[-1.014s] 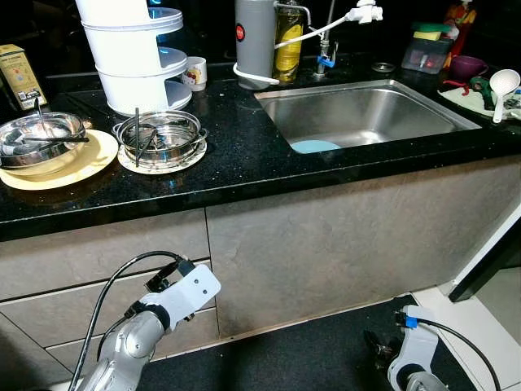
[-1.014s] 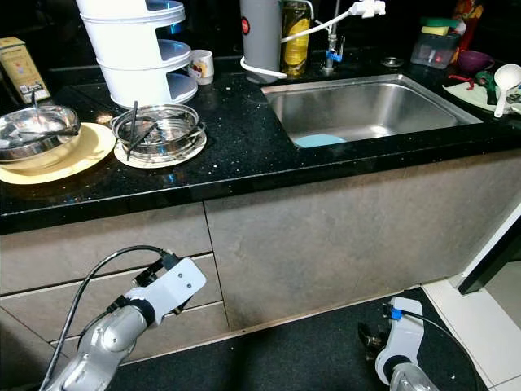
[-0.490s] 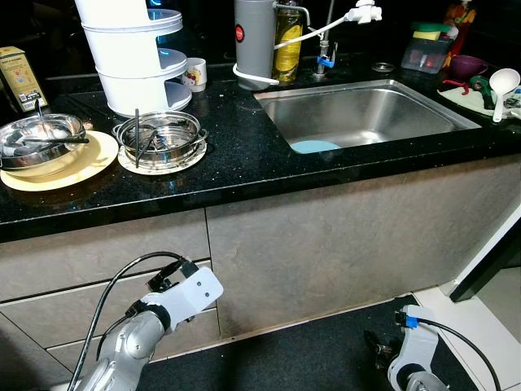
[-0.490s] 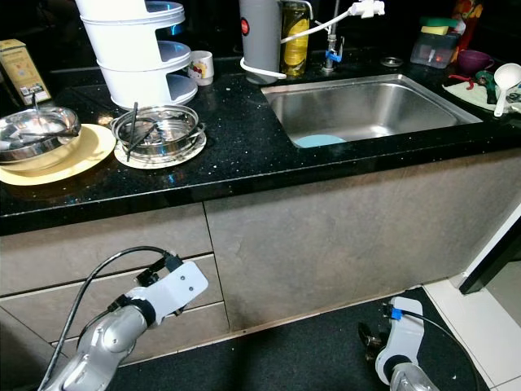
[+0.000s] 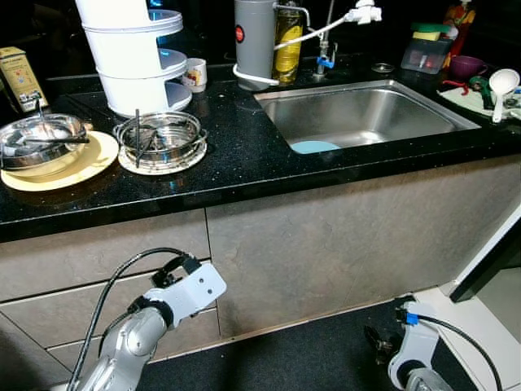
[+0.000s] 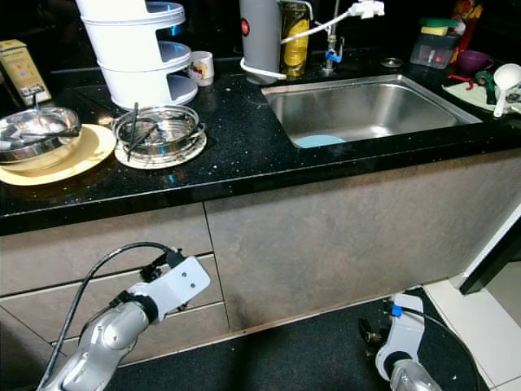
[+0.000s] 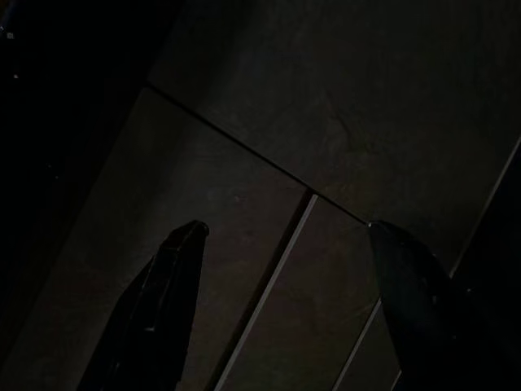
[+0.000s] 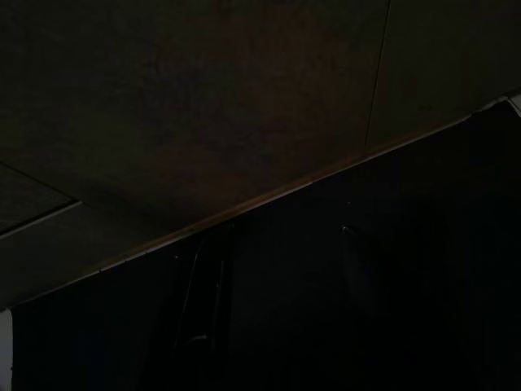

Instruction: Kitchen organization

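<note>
Dishes wait on the black counter (image 5: 244, 155): a steel bowl (image 5: 37, 140) on a yellow plate (image 5: 81, 163), and a steel strainer (image 5: 160, 134) beside it. The left gripper (image 7: 281, 244) hangs low by the drawers, fingers spread wide. The right gripper (image 8: 277, 269) hangs near the floor, fingers apart, too dark to be sure. Lifting fast could bump the counter edge.

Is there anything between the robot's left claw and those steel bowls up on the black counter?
Yes. The left gripper, fingers apart, hangs low before the grey drawer fronts. The overhanging edge of the black stone counter lies between it and the round steel strainer bowl on its white plate.
</note>
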Motion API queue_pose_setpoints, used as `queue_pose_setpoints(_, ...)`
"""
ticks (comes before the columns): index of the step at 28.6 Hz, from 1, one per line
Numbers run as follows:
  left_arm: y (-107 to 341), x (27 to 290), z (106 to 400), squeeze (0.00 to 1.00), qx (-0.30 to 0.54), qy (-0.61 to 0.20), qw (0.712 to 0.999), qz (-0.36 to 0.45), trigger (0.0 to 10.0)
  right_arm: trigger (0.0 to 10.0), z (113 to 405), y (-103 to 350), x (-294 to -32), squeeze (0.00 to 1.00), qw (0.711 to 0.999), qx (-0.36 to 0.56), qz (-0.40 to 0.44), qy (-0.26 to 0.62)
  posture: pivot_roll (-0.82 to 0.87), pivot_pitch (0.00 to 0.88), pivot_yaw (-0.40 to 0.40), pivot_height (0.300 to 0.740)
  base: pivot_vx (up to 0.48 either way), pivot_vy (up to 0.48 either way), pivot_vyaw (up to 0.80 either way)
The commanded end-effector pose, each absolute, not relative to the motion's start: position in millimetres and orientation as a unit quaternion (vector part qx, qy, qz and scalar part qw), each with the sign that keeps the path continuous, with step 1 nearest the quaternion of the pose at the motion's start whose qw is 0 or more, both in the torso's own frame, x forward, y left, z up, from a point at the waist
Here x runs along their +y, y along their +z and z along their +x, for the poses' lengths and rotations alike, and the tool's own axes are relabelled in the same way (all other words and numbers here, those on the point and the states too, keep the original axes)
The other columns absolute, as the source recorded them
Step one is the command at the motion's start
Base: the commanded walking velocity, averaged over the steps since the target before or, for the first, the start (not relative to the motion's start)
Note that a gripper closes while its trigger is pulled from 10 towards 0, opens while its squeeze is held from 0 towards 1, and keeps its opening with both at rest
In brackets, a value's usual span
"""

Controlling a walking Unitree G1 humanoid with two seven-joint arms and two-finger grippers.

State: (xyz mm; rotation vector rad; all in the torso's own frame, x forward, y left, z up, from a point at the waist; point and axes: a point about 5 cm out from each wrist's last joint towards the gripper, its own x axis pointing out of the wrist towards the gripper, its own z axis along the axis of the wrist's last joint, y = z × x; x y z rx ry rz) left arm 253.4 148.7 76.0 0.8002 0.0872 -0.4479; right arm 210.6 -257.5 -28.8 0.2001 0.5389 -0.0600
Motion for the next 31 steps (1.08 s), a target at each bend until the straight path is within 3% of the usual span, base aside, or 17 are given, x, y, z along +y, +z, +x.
queue_pose_setpoints(1, 77.6, 150.5, 253.0, 0.00, 0.038, -0.213, 0.896, 0.388, 10.0, 10.0, 211.5, -28.5, -255.7, 0.00, 0.958, 0.266, 0.099, -0.028, -0.01, 0.000, -0.026, 0.740, 0.000, 0.000, 0.00)
queue_pose_setpoints(31, 79.4, 152.5, 254.3, 0.00, 0.040, -0.216, 0.898, 0.381, 10.0, 10.0, 212.5, -27.3, -254.6, 0.00, 0.959, 0.265, 0.099, -0.028, -0.01, 0.000, -0.024, 0.740, 0.000, 0.000, 0.00)
